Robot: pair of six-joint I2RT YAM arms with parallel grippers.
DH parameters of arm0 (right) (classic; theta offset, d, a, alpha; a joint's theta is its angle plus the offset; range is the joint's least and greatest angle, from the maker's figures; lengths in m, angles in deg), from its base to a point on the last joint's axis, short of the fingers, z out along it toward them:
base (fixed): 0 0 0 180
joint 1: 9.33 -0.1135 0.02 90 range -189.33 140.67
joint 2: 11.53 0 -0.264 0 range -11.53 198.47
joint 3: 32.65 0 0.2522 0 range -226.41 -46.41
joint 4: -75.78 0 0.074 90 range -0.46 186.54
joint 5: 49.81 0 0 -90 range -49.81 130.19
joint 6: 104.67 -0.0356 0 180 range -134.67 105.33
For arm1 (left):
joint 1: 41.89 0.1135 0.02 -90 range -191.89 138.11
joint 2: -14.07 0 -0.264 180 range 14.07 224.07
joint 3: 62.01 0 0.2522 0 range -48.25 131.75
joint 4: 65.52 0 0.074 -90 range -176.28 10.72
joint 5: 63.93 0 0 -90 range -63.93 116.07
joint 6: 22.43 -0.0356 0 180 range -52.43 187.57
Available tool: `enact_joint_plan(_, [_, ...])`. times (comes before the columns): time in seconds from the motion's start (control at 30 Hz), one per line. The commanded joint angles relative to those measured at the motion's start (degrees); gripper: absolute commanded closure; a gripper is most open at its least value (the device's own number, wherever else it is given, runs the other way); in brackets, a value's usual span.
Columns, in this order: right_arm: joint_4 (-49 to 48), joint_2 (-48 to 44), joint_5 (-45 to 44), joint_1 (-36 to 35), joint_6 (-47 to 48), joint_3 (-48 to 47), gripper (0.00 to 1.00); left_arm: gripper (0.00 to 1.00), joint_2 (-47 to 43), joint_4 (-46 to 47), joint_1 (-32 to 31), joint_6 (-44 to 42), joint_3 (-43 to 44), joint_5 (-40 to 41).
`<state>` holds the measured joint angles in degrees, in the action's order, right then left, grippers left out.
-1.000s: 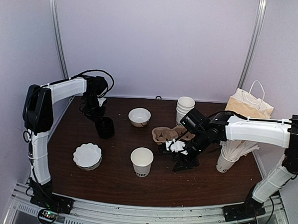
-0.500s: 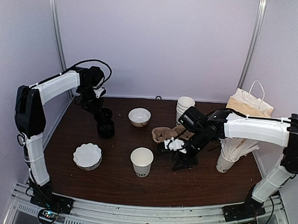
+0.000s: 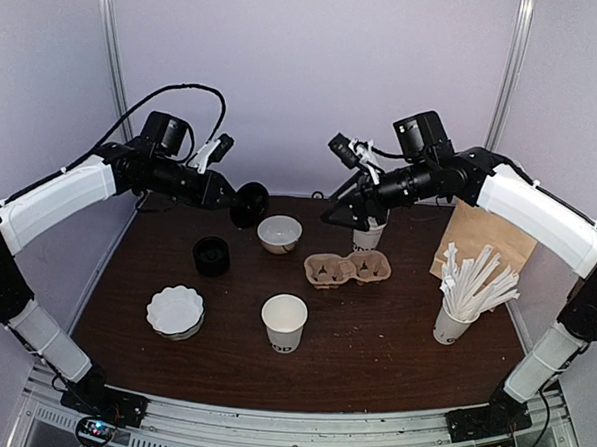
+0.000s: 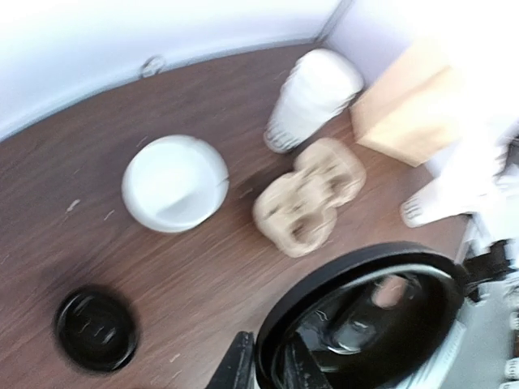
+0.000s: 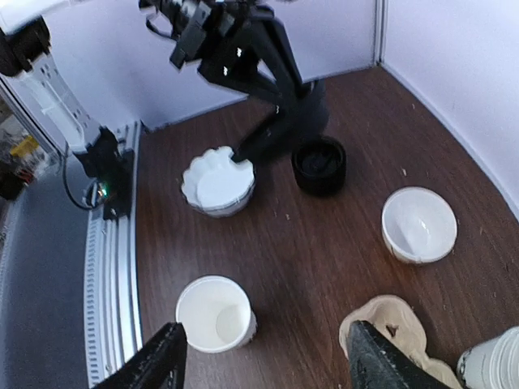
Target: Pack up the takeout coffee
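Note:
The takeout coffee cup (image 3: 283,321) is a white paper cup standing open, without a lid, at the table's front middle. It also shows in the right wrist view (image 5: 215,314). My left gripper (image 3: 235,200) is raised above the table's back left and is shut on the rim of a black round lid (image 3: 251,205). The lid (image 4: 357,316) fills the lower right of the left wrist view, with the gripper (image 4: 272,369) pinching its edge. My right gripper (image 3: 337,211) is raised at the back, in front of the nested cups, open and empty (image 5: 268,365).
A stack of black lids (image 3: 211,255) stands back left. A white bowl (image 3: 279,233), a brown pulp cup carrier (image 3: 346,269) and nested white cups (image 3: 370,227) stand behind the cup. A fluted white stack (image 3: 175,310) lies front left. A paper bag (image 3: 483,238) and a cup of wrapped sticks (image 3: 465,292) stand right.
Both arms have lifted high off the table. The left gripper took a black lid from the stack and carried it up and right. The right gripper rose from beside the carrier.

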<state>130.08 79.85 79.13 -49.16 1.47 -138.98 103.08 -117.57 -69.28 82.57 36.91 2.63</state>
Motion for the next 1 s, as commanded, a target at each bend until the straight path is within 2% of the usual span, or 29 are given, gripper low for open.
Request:
enact_joint_plan(0.0, [-14.0, 4.0, 15.7, 2.3, -24.2, -2.5, 0.26, 0.84, -6.8, 22.3, -1.8, 6.8, -6.5, -10.6])
enact_joint_plan(0.17, [-36.5, 7.1, 24.7, 2.2, -49.7, 1.7, 0.22, 0.83, -11.6, 37.3, -4.3, 11.2, -15.0, -11.6])
enact_joint_plan(0.2, [-39.7, 7.4, 25.1, 2.2, -52.0, 2.4, 0.22, 0.83, -11.6, 37.8, -4.6, 11.7, -15.3, -11.9])
enact_joint_plan(0.27, [-40.1, 7.8, 24.8, 2.2, -51.9, 2.8, 0.22, 0.84, -11.1, 37.9, -5.0, 12.0, -15.5, -11.3])
enact_joint_plan(0.33, [-36.6, 7.6, 24.0, 2.3, -47.8, 2.6, 0.24, 0.85, -10.2, 36.9, -5.1, 11.7, -15.4, -10.3])
enact_joint_plan(0.47, [-28.7, 5.4, 21.2, 2.8, -39.1, 4.2, 0.26, 0.85, -9.8, 28.4, -5.1, 7.1, -13.8, -5.8])
enact_joint_plan(0.57, [-19.1, 3.1, 16.4, 2.9, -28.7, 4.6, 0.29, 0.79, -9.4, 20.8, -5.1, 4.3, -12.3, -0.7])
enact_joint_plan(0.67, [-12.8, 1.4, 11.4, 3.0, -20.8, 5.2, 0.32, 0.73, -6.3, 11.6, -5.2, 0.4, -8.7, 0.1])
enact_joint_plan(0.97, [4.4, -3.4, -10.7, 2.5, 8.0, 9.7, 0.53, 0.58, -5.3, 9.8, -5.3, -0.9, -8.5, -1.3])
